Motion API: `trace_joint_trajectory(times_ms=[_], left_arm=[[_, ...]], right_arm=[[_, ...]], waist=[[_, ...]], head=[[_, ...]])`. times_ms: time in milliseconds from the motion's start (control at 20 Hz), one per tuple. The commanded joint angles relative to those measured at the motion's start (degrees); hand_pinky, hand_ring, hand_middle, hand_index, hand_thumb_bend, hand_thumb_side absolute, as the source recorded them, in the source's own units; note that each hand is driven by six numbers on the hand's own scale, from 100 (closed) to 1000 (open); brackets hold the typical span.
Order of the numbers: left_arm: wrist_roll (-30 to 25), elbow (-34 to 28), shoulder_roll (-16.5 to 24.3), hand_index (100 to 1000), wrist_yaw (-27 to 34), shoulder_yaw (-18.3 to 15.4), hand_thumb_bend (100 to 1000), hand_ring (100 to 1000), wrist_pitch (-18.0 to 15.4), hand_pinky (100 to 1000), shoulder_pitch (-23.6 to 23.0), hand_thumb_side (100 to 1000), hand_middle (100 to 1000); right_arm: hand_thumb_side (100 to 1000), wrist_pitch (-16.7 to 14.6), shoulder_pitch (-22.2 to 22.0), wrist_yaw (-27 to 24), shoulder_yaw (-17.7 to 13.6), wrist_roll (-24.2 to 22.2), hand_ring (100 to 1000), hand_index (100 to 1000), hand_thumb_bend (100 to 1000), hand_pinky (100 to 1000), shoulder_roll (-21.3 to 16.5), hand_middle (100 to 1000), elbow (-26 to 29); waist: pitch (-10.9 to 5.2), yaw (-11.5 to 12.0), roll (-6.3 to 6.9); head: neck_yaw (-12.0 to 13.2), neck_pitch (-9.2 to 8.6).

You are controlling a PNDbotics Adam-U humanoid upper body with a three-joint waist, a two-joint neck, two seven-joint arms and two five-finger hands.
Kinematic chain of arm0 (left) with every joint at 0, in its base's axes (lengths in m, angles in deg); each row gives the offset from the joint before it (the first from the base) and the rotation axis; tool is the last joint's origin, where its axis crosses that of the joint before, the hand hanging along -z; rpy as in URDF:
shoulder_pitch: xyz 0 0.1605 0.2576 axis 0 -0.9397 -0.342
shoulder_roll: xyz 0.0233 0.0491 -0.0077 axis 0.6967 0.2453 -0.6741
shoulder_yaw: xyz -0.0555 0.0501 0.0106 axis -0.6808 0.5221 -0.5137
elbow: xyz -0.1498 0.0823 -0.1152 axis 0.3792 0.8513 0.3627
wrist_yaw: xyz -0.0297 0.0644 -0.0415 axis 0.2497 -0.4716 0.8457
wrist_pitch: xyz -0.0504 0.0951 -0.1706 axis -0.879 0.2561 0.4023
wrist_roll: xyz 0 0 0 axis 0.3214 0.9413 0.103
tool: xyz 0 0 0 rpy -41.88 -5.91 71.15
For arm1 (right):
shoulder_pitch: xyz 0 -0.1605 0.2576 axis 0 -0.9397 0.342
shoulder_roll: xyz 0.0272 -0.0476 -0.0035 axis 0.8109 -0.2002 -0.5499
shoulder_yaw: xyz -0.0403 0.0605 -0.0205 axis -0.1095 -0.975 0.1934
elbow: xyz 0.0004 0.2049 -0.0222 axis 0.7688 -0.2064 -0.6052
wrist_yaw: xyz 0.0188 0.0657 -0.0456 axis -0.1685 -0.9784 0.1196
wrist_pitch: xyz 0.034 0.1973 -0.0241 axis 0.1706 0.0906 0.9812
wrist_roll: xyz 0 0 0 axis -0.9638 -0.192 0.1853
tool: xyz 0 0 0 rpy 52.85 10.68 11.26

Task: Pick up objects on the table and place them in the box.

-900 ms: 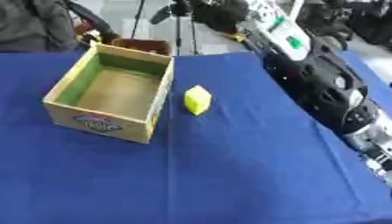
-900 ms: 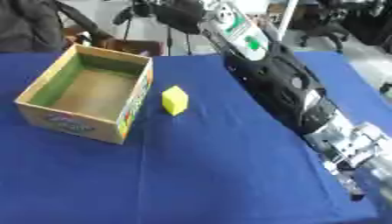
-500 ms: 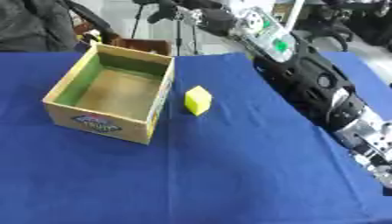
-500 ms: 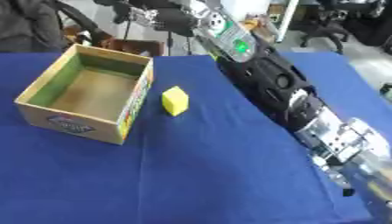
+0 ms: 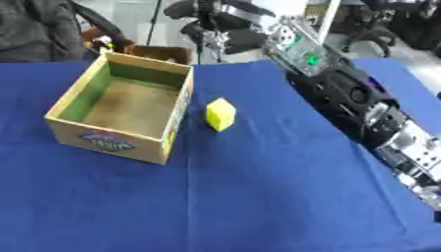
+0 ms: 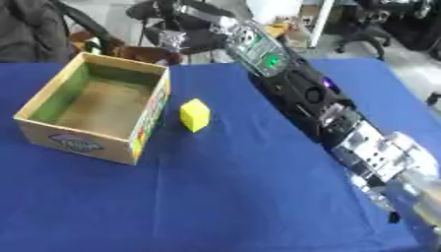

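Note:
An open cardboard box (image 5: 169, 121) with a green inner wall stands on the blue table (image 5: 258, 197) at the left. Just right of it lies a small yellow block (image 5: 220, 114), clear of the box's side. My right arm (image 5: 344, 93) runs from the lower right corner up across the table's right half. Its hand (image 6: 176, 19) hangs above the table's far edge, behind the box and well beyond the block. The hand is a dark blur. My left hand shows in neither view.
A brown object (image 5: 159, 51) sits just behind the box past the far edge. A person in dark clothes (image 5: 39, 29) is at the far left. Office chairs (image 6: 379, 24) stand beyond the table's right side. The table's right edge runs beyond my arm.
My right arm has swung left, and its hand has come lower at the top middle, behind the box. The box and yellow block have not moved.

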Motion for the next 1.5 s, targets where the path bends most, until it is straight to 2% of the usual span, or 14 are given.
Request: trace_joint_trajectory(times_ms=[50,400,650,850,1000,1500], left_arm=[[-0.2,-1.1,0.5,682,0.1,-0.1,350,617,-0.2,541,0.9,995,580],[-0.2,-1.1,0.5,682,0.1,-0.2,351,617,-0.3,540,0.9,994,579],[-0.2,-1.1,0.5,682,0.1,-0.3,352,617,-0.3,540,0.8,994,579],[-0.2,-1.1,0.5,682,0.0,-0.3,353,617,-0.4,540,0.8,993,579],[-0.2,-1.1,0.5,682,0.0,-0.4,354,616,-0.4,539,0.8,993,579],[-0.2,-1.2,0.3,682,0.0,-0.5,356,616,-0.5,538,0.8,992,578]], right_arm=[[526,-2.6,0.6,2.7,-0.3,0.0,1000,921,100,902,-2.0,945,-2.4],[537,-8.4,-0.1,8.5,-0.3,-0.3,1000,935,113,902,-1.5,957,-7.9],[560,-12.5,-0.5,12.6,-0.6,0.4,1000,948,262,887,-1.5,951,-11.1],[568,-15.4,-0.6,15.9,-1.1,0.8,984,952,329,875,-1.4,945,-12.3],[570,-16.1,-0.9,18.4,-1.4,1.7,986,951,334,870,-1.0,939,-12.9],[577,-14.8,-2.3,26.7,-0.4,6.7,989,949,328,854,0.6,926,-13.7]], waist=[[-0.68,0.1,0.34],[-0.53,0.2,0.44],[-0.50,0.1,0.55],[-0.47,0.0,0.63],[-0.42,0.0,0.74],[-0.07,-0.2,1.01]], head=[[-0.2,-0.74],[-0.2,-0.73],[-0.2,-0.82],[-0.3,-0.78],[-0.4,-0.90],[-0.4,-1.22]])
